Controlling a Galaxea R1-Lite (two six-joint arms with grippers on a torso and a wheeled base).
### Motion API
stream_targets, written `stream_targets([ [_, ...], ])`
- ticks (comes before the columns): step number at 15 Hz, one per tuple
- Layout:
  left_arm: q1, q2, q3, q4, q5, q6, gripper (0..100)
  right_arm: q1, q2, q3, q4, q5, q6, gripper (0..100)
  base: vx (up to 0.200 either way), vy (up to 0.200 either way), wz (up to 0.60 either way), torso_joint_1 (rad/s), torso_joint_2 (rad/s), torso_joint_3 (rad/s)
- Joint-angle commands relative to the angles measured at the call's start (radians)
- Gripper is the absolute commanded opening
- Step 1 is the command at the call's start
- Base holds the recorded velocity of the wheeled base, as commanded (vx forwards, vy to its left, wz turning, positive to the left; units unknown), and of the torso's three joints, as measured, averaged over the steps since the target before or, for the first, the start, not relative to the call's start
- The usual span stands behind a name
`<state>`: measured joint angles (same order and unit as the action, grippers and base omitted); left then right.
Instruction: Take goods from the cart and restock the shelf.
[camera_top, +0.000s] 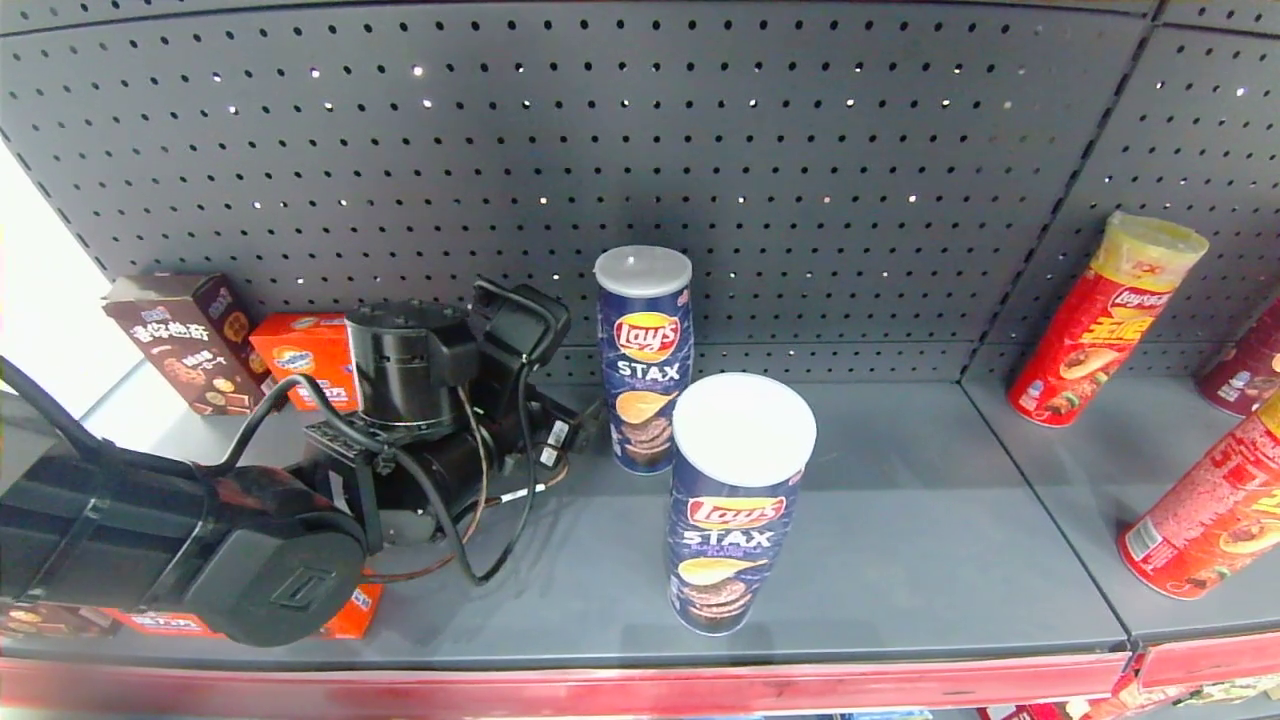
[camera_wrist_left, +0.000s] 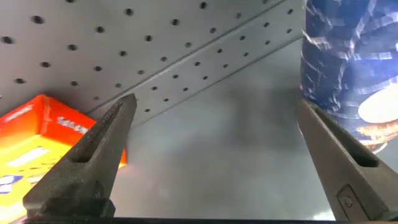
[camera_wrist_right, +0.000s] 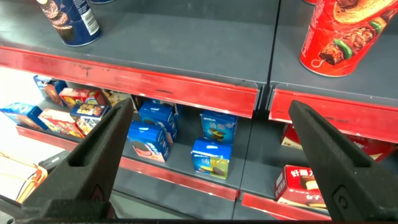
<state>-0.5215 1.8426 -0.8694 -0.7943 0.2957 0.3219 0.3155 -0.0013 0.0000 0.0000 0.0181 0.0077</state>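
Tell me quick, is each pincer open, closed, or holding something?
Left pincer: open, empty, next to the blue chip can.
Right pincer: open, holding nothing.

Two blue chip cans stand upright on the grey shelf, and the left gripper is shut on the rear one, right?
No. The left wrist view shows the left gripper open and empty, with the rear blue cylindrical chip can beside one finger. The rest holds.
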Motion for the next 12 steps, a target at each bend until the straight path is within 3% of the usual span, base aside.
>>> stream_targets([
  [1,-0.008,0.014,-0.005,0.0,0.0,0.0,100,0.0,0.001,0.0,0.0,0.0,0.0,100,0.0,0.0,0.0,0.0,0.0,0.0],
  [12,-0.037,0.078,-0.08,0.003,-0.001,0.0,100,0.0,0.001,0.0,0.0,0.002,0.0,100,0.0,0.0,0.0,0.0,0.0,0.0],
])
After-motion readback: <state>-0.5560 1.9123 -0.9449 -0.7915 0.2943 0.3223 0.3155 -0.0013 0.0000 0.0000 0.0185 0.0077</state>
